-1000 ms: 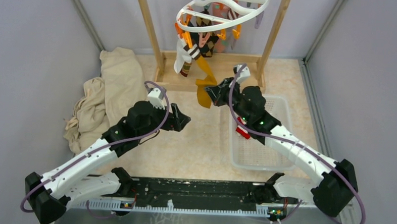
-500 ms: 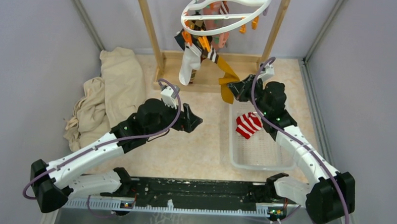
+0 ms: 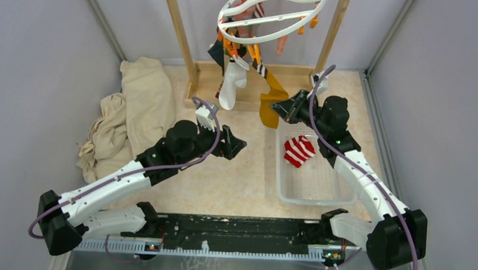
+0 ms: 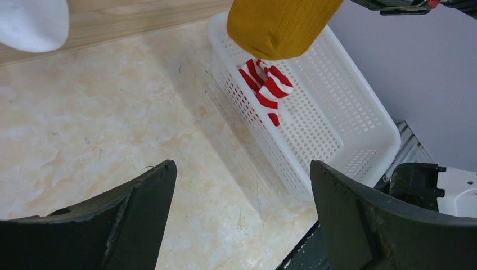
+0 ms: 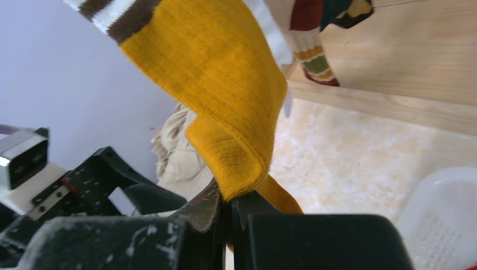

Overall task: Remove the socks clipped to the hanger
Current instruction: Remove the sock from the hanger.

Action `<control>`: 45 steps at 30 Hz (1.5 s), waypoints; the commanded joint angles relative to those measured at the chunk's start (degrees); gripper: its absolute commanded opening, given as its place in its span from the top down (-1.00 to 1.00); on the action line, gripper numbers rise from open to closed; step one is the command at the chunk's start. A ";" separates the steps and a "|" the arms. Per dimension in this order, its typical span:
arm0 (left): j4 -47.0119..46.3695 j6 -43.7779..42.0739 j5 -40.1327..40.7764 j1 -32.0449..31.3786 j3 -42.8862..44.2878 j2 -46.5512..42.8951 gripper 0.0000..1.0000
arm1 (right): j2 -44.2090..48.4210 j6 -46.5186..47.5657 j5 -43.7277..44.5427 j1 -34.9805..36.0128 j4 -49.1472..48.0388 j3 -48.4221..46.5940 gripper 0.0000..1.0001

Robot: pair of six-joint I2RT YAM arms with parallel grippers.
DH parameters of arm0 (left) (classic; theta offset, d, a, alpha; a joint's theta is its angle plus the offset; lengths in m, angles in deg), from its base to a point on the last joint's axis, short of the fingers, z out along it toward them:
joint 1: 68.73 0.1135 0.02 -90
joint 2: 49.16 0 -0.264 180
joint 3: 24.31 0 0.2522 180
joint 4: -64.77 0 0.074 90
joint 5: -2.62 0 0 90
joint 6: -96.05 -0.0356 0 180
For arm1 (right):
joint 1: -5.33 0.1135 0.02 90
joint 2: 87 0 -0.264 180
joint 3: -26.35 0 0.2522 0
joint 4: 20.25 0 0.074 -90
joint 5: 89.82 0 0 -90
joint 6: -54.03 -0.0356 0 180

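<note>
- A mustard sock (image 3: 269,103) hangs from a clip on the hanger (image 3: 262,37), above the middle of the worktop's far edge. Its brown-and-white cuff is up at the clip and its foot slants down toward the right.
- The right gripper (image 3: 281,107) has its fingers pressed together on a fold near the sock's toe. The wrist view shows the cloth bunched just above the closed tips.
- To do this step well, a steady pull down and toward the near-right corner looks best. It should run in line with the sock, so the clip lets go without the tilted ring swinging.
- The grip is on a thin fold, so a jerk could slip it.
- A white sock (image 3: 231,86) and others stay clipped beside it.
- The left gripper (image 3: 235,146) hovers over the worktop's middle, fingers spread and holding nothing.
- A basket (image 3: 307,200) by the right edge holds a striped sock (image 3: 299,150).
- A wooden frame (image 3: 179,32) carries the hanger, and a cloth (image 3: 128,106) lies by the left edge.
- No brand, label or writing can be read.
</note>
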State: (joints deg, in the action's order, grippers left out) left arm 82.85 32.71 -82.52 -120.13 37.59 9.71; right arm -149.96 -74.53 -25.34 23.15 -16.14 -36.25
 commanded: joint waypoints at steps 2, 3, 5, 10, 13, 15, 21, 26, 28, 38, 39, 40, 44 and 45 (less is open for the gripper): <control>-8.76 -3.89 -1.85 -0.28 -3.60 -1.87 -0.88 | -0.38 -6.70 -9.48 -0.21 -7.74 -2.69 1.00; -10.00 -4.49 -1.87 -0.28 -4.19 -2.08 -0.89 | -0.83 -8.02 -10.55 -0.18 -8.95 -2.36 1.00; -12.48 -5.52 -1.79 -0.28 -5.32 -2.33 -0.90 | -1.37 -10.17 -12.67 -0.19 -11.20 -1.57 1.00; -20.60 -7.74 -2.84 0.37 -8.78 -2.86 -0.97 | -3.03 -15.20 -17.02 -0.18 -17.47 0.56 1.00; -25.63 -7.60 -8.71 2.66 -9.24 -1.91 -0.97 | -3.73 -17.16 -18.54 -0.23 -19.98 1.57 1.00; -28.48 -6.28 -13.62 4.77 -8.97 -0.61 -0.98 | -3.74 -17.35 -18.85 -0.19 -20.31 2.04 1.00; -36.80 0.45 -28.06 11.36 -6.93 7.20 -0.98 | -3.97 -17.83 -19.57 -0.20 -21.43 2.95 1.00; -41.38 2.46 -31.92 12.00 -5.88 11.89 -0.98 | -4.44 -18.97 -20.08 -0.21 -23.25 3.40 1.00; -43.59 3.22 -32.98 12.26 -6.40 12.56 -0.98 | -4.64 -19.23 -20.18 -0.22 -23.76 3.48 1.00; -48.79 6.30 -36.31 12.60 -5.13 13.65 -0.98 | -6.03 -19.39 -20.43 -0.24 -24.90 4.03 1.00; -48.90 6.33 -36.39 12.63 -4.89 14.04 -0.95 | -6.16 -19.52 -20.49 -0.17 -25.09 4.13 1.00; -49.20 6.43 -36.62 12.64 -4.62 14.46 -0.92 | -6.23 -19.61 -20.45 -0.19 -25.29 4.11 1.00; -50.96 7.03 -37.98 12.64 -4.22 16.29 -0.47 | -6.44 -19.82 -20.49 -0.23 -25.61 4.02 1.00; -51.39 7.31 -38.27 12.70 -4.15 16.74 -0.36 | -6.44 -19.84 -20.53 -0.20 -25.60 4.02 1.00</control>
State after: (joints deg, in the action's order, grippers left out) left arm 35.88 38.98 -118.08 -107.82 31.67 24.73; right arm -156.43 -94.12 -45.14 23.15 -37.41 -31.71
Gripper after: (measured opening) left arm 0.777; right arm 0.014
